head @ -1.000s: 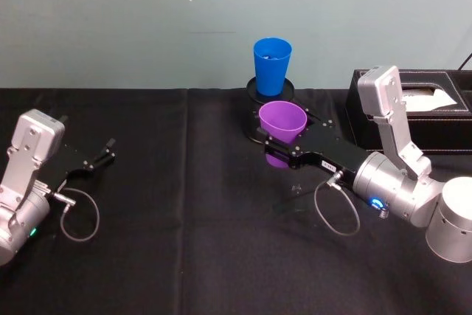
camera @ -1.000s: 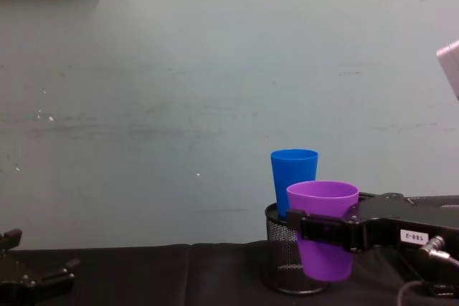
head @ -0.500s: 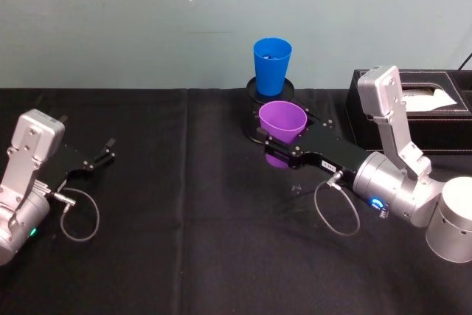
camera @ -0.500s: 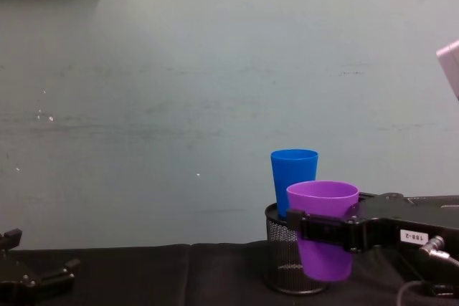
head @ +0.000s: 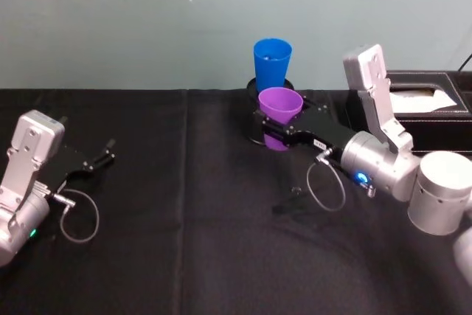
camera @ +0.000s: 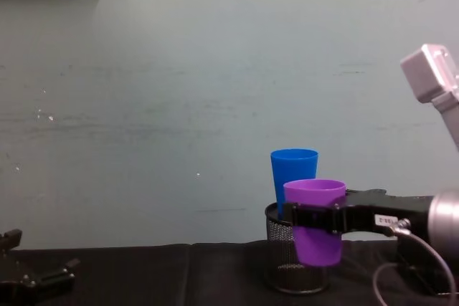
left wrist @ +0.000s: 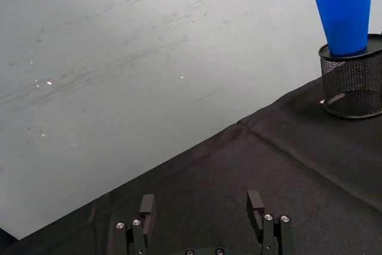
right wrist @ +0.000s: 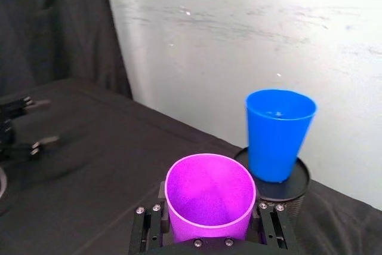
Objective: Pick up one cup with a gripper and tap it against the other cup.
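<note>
Right gripper (head: 274, 134), centre of the head view, is clamped round the purple cup (head: 280, 108), holding it upright off the table (head: 184, 241) right below the blue cup (head: 271, 60), prob lining up the tap; purple's empty, blue's perched atop a mesh pen holder (camera: 281, 266), left gripper (head: 102, 158) idle far left w/ fingers (left wrist: 255, 202) spread.

the black-clothed worktop (head: 184, 219) is viewed downward from the head, level from the chest; the bright blue plastic tumbler (head: 272, 60) is caught in all four.
</note>
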Controlling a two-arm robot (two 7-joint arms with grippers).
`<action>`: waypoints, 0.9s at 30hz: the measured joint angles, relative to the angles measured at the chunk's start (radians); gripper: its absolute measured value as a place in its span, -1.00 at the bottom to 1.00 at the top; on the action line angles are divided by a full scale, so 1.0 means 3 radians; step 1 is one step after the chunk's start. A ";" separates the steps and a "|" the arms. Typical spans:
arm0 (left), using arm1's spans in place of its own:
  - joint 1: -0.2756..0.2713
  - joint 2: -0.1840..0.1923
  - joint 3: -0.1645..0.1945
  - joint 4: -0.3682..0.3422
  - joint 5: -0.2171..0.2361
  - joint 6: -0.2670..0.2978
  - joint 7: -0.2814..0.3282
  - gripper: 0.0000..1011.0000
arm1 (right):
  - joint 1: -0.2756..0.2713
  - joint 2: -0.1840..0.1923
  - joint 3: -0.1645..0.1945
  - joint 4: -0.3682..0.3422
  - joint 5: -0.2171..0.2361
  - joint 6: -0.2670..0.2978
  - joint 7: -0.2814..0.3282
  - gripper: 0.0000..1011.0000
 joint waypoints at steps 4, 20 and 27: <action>0.0000 0.0000 0.0000 0.0000 0.0000 0.0000 0.0000 0.98 | 0.0168 -0.0108 0.0017 0.0248 0.0070 0.0053 0.0026 0.43; 0.0000 0.0000 0.0000 0.0000 0.0000 0.0000 0.0000 0.98 | 0.0526 -0.0293 0.0038 0.0685 0.0265 0.0119 0.0127 0.44; 0.0000 0.0000 0.0000 0.0000 0.0000 0.0000 0.0000 0.98 | 0.0582 -0.0308 0.0043 0.0742 0.0353 0.0162 0.0150 0.43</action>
